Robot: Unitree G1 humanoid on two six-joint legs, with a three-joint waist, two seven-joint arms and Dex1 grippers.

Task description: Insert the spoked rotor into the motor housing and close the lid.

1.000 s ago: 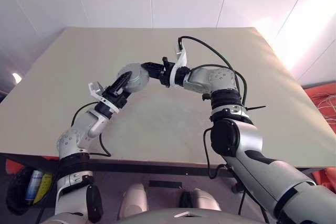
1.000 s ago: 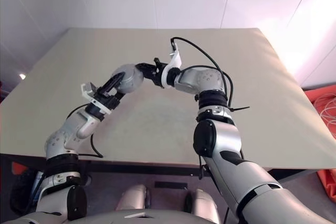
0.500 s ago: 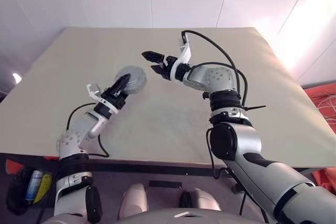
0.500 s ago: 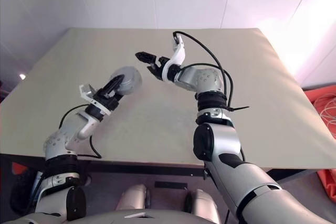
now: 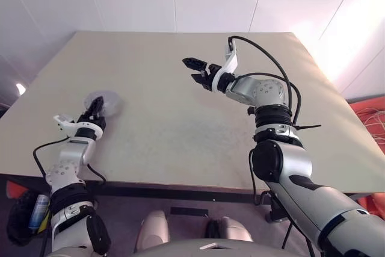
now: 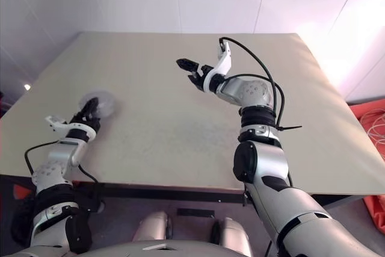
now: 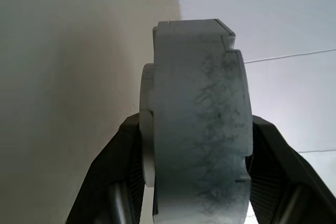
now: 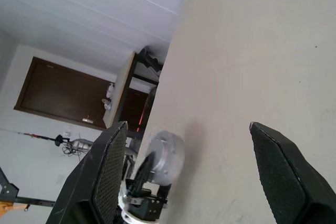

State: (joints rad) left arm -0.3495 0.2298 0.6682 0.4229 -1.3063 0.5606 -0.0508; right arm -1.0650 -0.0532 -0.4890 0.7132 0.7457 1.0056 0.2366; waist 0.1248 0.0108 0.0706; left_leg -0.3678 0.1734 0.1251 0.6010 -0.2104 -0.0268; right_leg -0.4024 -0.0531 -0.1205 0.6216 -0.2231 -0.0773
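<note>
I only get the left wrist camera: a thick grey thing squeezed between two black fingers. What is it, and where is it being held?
Observer: It's the round motor housing, seen edge-on in your view. The left gripper holds it over the left part of the table.
Operator: What's the other arm doing?
Observer: The right gripper is raised over the table's far middle, fingers wide open, holding nothing.

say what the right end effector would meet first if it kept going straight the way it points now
Probably nothing near: the right end effector, jaws open, points toward the robot's left over bare table. The closed motor housing, held in the left end effector, looks lower and off that line, though depth is unclear.
</note>
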